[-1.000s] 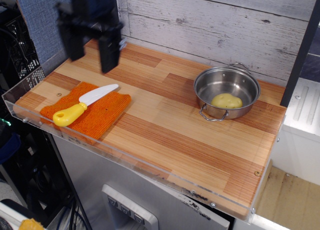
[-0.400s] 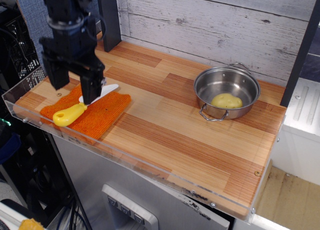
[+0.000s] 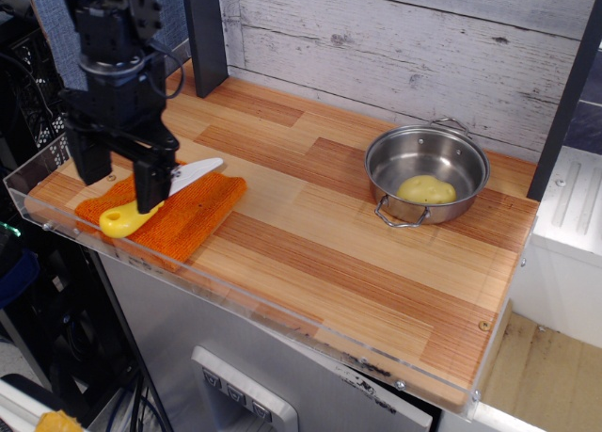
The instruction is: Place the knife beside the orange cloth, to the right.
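The knife (image 3: 132, 216), with a white blade and a chunky yellow handle, lies diagonally on the orange cloth (image 3: 188, 216) at the table's left front. My gripper (image 3: 118, 180) is open and hangs low over the knife. One finger (image 3: 149, 184) stands in front of the knife's middle, the other (image 3: 87, 161) stands to the left over the cloth's far edge. The knife's middle is hidden behind the finger. I cannot tell whether the fingers touch the knife.
A steel pot (image 3: 428, 173) with a pale yellow potato-like piece (image 3: 425, 189) inside stands at the back right. A clear plastic rim (image 3: 235, 300) runs along the table's front edge. A dark post (image 3: 204, 32) stands at the back left.
My gripper has moved from the back left forward and down, to stand over the knife on the cloth. The knife and cloth have not moved.
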Tool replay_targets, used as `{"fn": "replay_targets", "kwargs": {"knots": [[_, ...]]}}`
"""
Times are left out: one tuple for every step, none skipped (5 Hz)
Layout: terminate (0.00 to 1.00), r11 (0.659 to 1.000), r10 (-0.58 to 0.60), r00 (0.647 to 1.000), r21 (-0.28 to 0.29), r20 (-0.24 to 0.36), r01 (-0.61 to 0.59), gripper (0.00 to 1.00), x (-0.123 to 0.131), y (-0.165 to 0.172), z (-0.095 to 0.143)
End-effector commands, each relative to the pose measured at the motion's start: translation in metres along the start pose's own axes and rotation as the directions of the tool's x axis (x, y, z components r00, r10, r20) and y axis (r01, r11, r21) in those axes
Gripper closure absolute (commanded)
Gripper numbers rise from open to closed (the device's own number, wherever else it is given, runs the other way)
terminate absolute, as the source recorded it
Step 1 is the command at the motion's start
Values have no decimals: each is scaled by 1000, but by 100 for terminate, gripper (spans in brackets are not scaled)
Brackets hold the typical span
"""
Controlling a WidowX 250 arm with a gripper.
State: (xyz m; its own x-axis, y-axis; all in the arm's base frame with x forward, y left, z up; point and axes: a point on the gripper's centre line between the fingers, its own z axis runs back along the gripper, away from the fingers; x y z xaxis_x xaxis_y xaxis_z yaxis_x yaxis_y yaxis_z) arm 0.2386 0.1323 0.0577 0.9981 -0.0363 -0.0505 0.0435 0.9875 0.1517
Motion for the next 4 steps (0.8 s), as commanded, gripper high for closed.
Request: {"fn": "replay_targets", "kwargs": {"knots": [[0,999,32,999,39,-13,-31,0,-8,22,-5],[0,1000,29,998,4,-47,-29,0,-8,24,-16],[0,999,34,995,-15,-90,-35,0,-4,24,-24],[0,1000,26,995,-11,-101,-27,0,-2,23,-25]]}}
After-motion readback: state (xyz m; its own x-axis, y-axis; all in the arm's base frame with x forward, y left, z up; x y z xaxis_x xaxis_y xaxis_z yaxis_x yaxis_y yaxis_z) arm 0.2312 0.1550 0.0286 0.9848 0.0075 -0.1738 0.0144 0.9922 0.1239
